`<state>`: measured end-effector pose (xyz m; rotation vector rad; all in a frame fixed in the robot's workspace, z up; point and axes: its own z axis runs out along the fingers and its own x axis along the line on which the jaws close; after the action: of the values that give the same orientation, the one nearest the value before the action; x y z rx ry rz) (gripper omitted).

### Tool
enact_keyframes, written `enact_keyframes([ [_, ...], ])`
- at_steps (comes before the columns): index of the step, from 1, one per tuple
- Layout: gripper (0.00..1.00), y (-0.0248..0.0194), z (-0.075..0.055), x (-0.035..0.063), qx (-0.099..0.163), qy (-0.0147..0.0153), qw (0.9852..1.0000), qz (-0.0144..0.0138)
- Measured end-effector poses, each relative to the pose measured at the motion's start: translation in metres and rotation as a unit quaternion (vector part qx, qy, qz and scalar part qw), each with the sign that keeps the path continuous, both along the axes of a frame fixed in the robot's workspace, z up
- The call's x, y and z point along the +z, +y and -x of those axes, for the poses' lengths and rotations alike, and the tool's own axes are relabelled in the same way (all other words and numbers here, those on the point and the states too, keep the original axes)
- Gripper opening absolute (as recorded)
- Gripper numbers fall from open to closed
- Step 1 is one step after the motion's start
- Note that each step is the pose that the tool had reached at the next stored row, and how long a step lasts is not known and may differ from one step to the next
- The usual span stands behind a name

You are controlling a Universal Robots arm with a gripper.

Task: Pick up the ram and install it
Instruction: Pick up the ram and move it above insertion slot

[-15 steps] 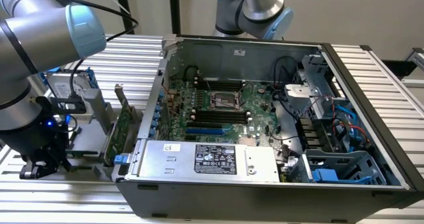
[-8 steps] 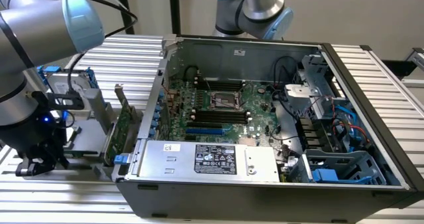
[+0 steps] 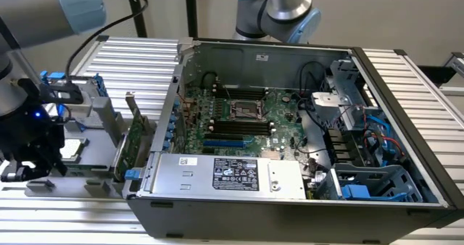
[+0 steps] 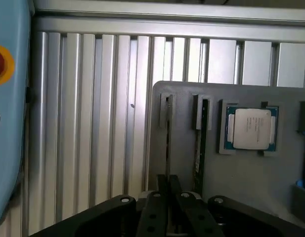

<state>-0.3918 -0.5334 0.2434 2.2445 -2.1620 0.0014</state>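
The ram (image 4: 168, 133) is a thin board seen edge-on, held above its slot in the grey parts holder (image 4: 241, 197). My gripper (image 4: 168, 180) sits right over its middle, the two black fingers (image 4: 161, 190) pressed together on the board's edge, so it is shut on the ram. The ram is already lifted out of its slot. In the exterior view my gripper (image 3: 30, 166) is low over the holder (image 3: 87, 182) at the exterior view's left, beside the open computer case (image 3: 290, 201). The motherboard's black memory slots (image 3: 236, 128) lie in the middle of the case.
A second thin board (image 4: 200, 148) stands in the neighbouring slot, with the square silver processor (image 4: 251, 128) past it. A taller green expansion card (image 3: 134, 142) with a blue tab stands between holder and case. A power supply (image 3: 228, 174) and cables (image 3: 362, 142) crowd the case.
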Motion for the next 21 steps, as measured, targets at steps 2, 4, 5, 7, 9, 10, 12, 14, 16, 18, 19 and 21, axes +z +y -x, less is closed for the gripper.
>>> enact_keyframes([
  [2, 0.00, 0.0000, 0.000, 0.0089, 0.000, 0.0000, 1.0000, 0.0000],
  [4, 0.00, 0.0000, 0.000, 0.0180, 0.000, 0.0000, 1.0000, 0.0000],
  [5, 0.00, 0.0000, 0.000, 0.0228, 0.000, 0.0000, 1.0000, 0.0000],
  [7, 0.00, 0.0000, 0.000, 0.0319, 0.000, 0.0000, 1.0000, 0.0000],
  [9, 0.00, 0.0000, 0.000, 0.0409, 0.000, 0.0000, 1.0000, 0.0000],
  [10, 0.00, 0.0000, -0.001, 0.0454, 0.000, 0.0000, 1.0000, 0.0000],
  [12, 0.00, -0.0001, -0.002, 0.0544, 0.000, 0.0000, 1.0000, 0.0000],
  [14, 0.00, 0.0000, -0.004, 0.0635, 0.000, 0.0000, 1.0000, 0.0000],
  [16, 0.00, 0.0000, -0.007, 0.0728, 0.000, 0.0000, 1.0000, 0.0000],
  [18, 0.00, 0.0000, -0.011, 0.0819, 0.000, 0.0000, 1.0000, 0.0001],
  [19, 0.00, 0.0001, -0.014, 0.0862, 0.000, 0.0000, 1.0000, 0.0000],
  [21, 0.00, 0.0001, -0.020, 0.0952, 0.000, 0.0000, 1.0000, 0.0000],
])
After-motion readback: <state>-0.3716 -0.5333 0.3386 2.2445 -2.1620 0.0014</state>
